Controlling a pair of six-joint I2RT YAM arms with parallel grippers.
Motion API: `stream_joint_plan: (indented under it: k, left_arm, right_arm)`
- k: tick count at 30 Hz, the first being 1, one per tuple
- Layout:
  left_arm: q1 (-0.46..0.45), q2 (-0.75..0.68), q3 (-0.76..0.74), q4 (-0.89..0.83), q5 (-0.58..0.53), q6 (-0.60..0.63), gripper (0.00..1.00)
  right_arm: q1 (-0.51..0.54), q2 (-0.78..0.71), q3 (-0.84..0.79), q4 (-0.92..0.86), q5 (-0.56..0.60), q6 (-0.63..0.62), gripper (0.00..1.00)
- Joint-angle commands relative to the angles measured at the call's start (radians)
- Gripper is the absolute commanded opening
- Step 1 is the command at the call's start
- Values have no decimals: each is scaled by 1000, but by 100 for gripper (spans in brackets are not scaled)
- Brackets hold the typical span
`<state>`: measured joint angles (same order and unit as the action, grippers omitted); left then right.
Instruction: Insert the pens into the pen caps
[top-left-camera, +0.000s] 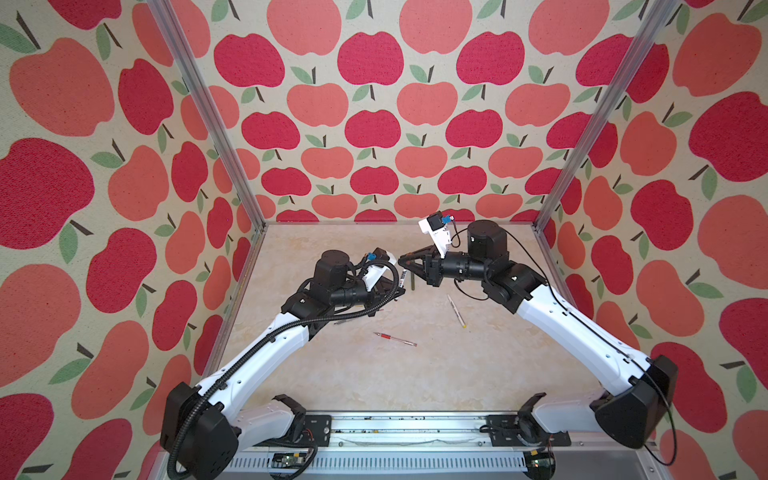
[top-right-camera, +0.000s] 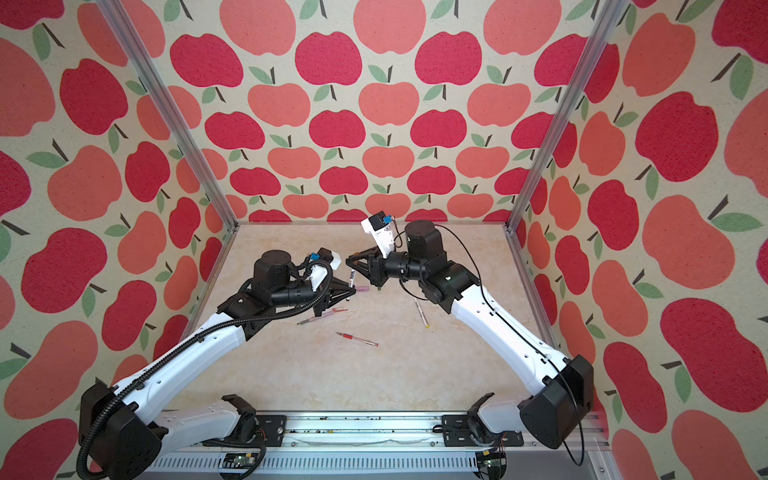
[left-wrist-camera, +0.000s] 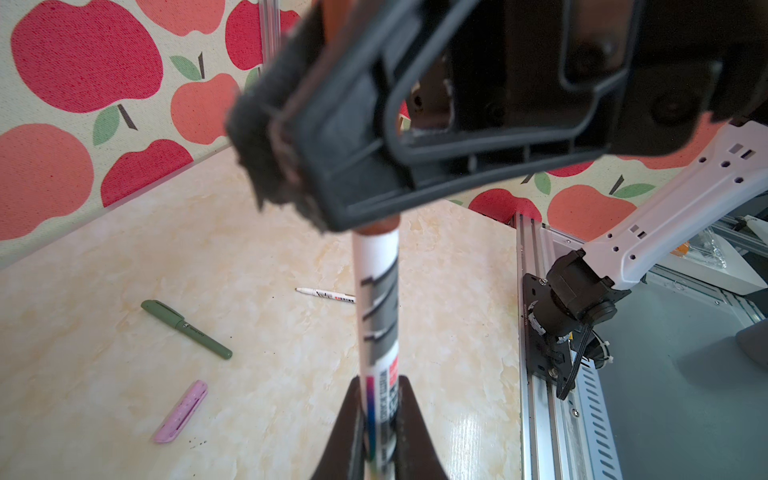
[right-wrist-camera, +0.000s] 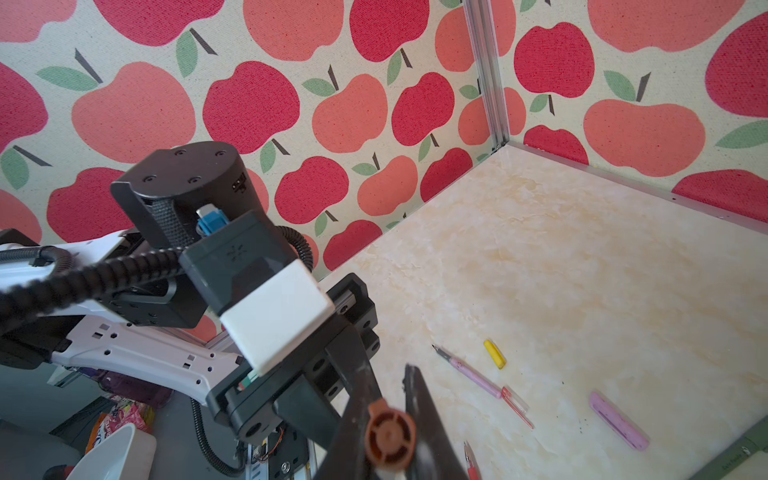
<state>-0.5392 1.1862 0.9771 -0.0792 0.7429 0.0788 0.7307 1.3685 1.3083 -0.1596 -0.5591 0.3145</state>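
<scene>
Marbled beige tabletop (top-left-camera: 374, 374), apple-print walls (top-left-camera: 374, 124) | my left gripper (left-wrist-camera: 381, 390) clamps white stick pen (left-wrist-camera: 376, 291) | right gripper (top-left-camera: 402, 259) pinches brown plastic cap (right-wrist-camera: 390, 434) at its end

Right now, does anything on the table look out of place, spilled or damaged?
A red cap sits against the blunt end of the pink pen, a colour mismatch; pushed on or merely touching, I cannot tell. The lilac cap lies apart. Nothing looks spilled or broken.

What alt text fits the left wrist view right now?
The left hand clamps a white stick pen with a printed label, its far end meeting a brown plastic cap gripped by the right hand. On the marbled tabletop lie a dark green pen, a lilac cap and a second white pen.
</scene>
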Motion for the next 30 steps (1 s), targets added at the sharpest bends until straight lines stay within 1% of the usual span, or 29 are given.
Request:
stream_joint_plan:
  k: [1,7,10,15,20,22,24,26,30]
  left_arm:
    - [18,-30,178,476,-7,24,0]
    - [25,-21,189,482,-7,17,0]
    - [25,-20,168,463,-14,11,0]
    - [24,-23,31,457,-42,-47,0]
    - [11,-25,-136,450,-80,-118,0]
    - [0,-33,-173,452,-97,-143,0]
    - [-15,-45,-190,459,-109,-161,0]
    - [-31,-52,-192,459,-128,-173,0]
    - [-50,-35,-174,467,-127,-214,0]
  right_arm:
    - [75,81,-111,-332,-183,63,0]
    - [76,75,-131,-317,-182,72,0]
    - [69,59,-120,-301,-176,82,2]
    - [27,0,-91,-212,-156,130,13]
    - [0,-65,-35,-147,-82,144,29]
    - [-3,-83,-30,-129,-64,142,37]
    - [-5,-95,-33,-130,-48,132,43]
    - [-7,-104,-47,-127,-39,131,44]
    - [-5,-117,-86,-95,-35,141,44]
